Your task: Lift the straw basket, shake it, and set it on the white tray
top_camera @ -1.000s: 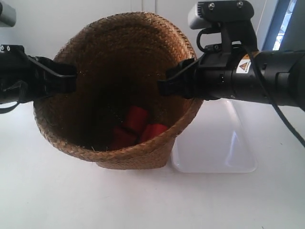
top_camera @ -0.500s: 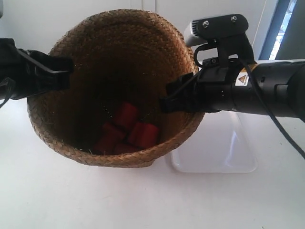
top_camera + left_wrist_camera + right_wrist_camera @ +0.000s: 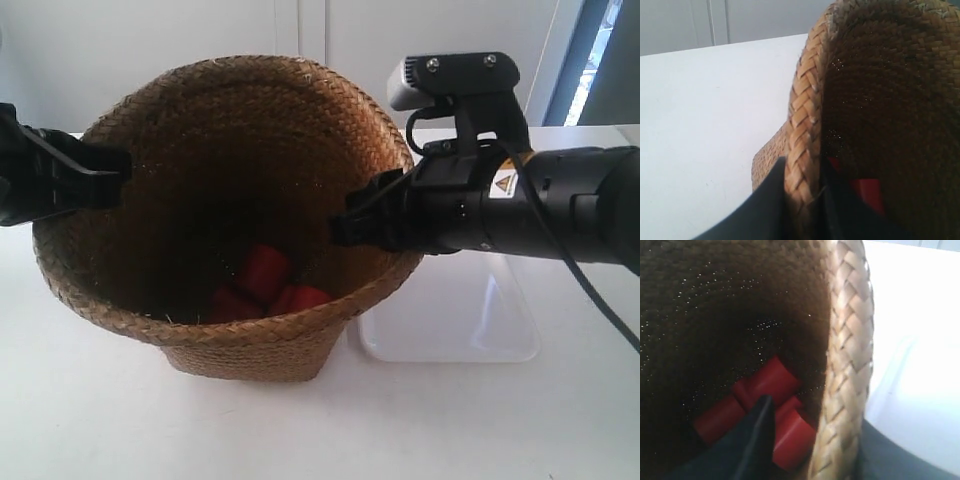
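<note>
The straw basket [image 3: 250, 340] is upright to the left of the white tray [image 3: 455, 325], and its base is off the tray. I cannot tell whether the base touches the table. Several red cylinders [image 3: 265, 275] lie in its bottom. My right gripper [image 3: 345, 225], on the arm at the exterior view's right, is shut on the rim. In the right wrist view, the gripper [image 3: 815, 415] has one finger inside the basket and one outside the braid [image 3: 847, 355]. My left gripper [image 3: 802, 172] is shut on the opposite rim [image 3: 802, 100].
The white table [image 3: 100, 420] runs in front and to the left. Pale tray surface [image 3: 912, 385] shows just outside the rim in the right wrist view. A white wall [image 3: 200, 30] stands behind, with a window edge [image 3: 590, 50] at the far right.
The basket has come down and shifted left with both grippers still on its rim. The red cylinders have stayed clustered inside it.
</note>
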Available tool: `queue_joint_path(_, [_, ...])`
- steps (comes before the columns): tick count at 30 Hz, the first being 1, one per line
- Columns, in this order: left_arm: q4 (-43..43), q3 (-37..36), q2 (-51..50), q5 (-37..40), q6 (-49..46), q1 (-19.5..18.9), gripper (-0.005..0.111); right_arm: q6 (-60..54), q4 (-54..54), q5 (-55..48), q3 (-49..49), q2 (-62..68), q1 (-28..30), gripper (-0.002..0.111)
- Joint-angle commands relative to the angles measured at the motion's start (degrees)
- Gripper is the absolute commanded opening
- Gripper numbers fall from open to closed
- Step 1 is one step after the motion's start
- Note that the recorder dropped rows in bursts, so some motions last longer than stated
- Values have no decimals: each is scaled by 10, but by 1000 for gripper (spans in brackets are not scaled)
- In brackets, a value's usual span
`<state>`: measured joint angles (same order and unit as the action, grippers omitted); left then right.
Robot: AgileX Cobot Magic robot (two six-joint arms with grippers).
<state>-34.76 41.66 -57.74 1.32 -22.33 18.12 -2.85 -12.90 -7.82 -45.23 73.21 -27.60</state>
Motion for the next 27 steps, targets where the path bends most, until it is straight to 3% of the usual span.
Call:
queue_joint_path(1, [16, 1, 7, 7, -15, -3, 0, -14, 23, 33, 18, -4, 0, 0])
queue_joint_path(7, [18, 0, 18, 1, -20, 5, 0, -14, 23, 49, 17, -5, 0, 0])
queue_joint_path(15, [25, -56, 37, -105, -45, 77, 0, -46, 25, 53, 17, -6, -29, 0])
queue_joint_path(27, [25, -73, 37, -125, -45, 78, 0, -46, 25, 63, 27, -4, -29, 0])
